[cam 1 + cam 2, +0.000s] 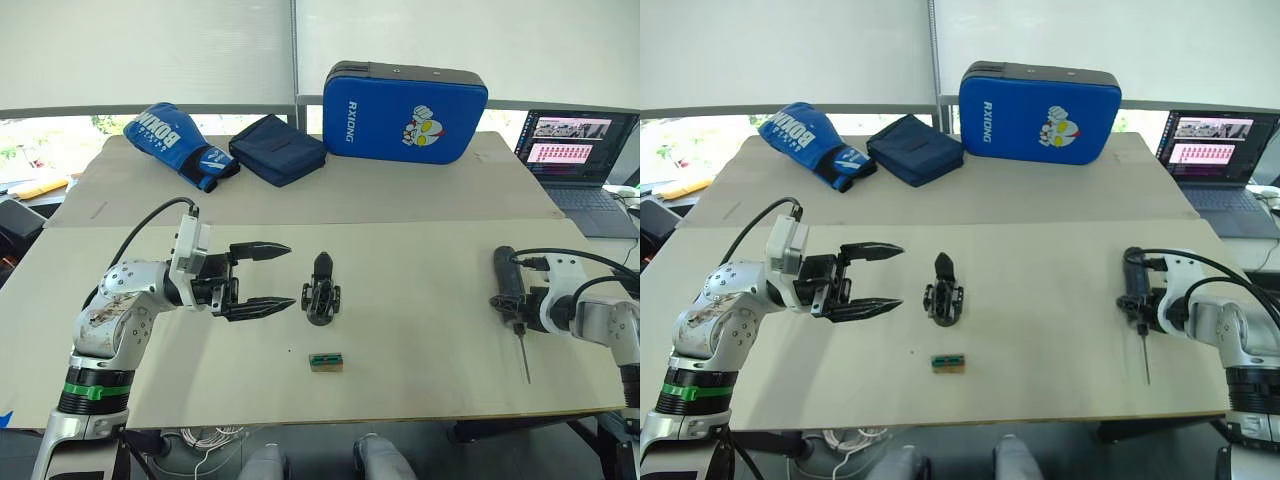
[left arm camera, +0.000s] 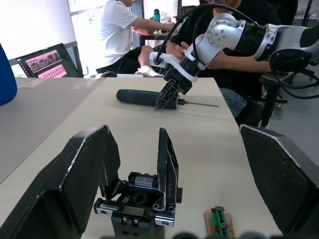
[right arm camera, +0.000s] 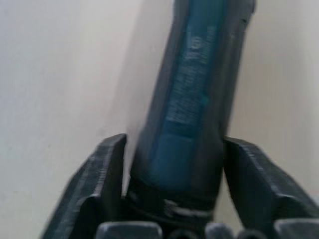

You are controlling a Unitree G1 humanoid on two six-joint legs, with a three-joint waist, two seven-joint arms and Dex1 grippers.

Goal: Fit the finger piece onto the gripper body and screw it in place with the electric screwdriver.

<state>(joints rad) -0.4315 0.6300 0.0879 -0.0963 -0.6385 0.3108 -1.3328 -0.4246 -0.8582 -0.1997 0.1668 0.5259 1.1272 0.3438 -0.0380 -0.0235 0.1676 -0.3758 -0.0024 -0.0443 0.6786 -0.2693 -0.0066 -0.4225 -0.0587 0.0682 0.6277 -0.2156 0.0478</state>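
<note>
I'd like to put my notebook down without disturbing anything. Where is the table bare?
Bare: the wide stretch between the gripper body and the electric screwdriver. Crowded: around the left pincer, the small green-topped block, and the back edge by the boxing glove.

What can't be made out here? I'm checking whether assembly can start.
- Finger piece on the gripper body: whether seated or screwed, too small in the head views, hidden by the parts in the left wrist view.
- Electric screwdriver: the right gripper covers its middle; bit tip too thin to judge.
- Green-topped block: details too small.
</note>
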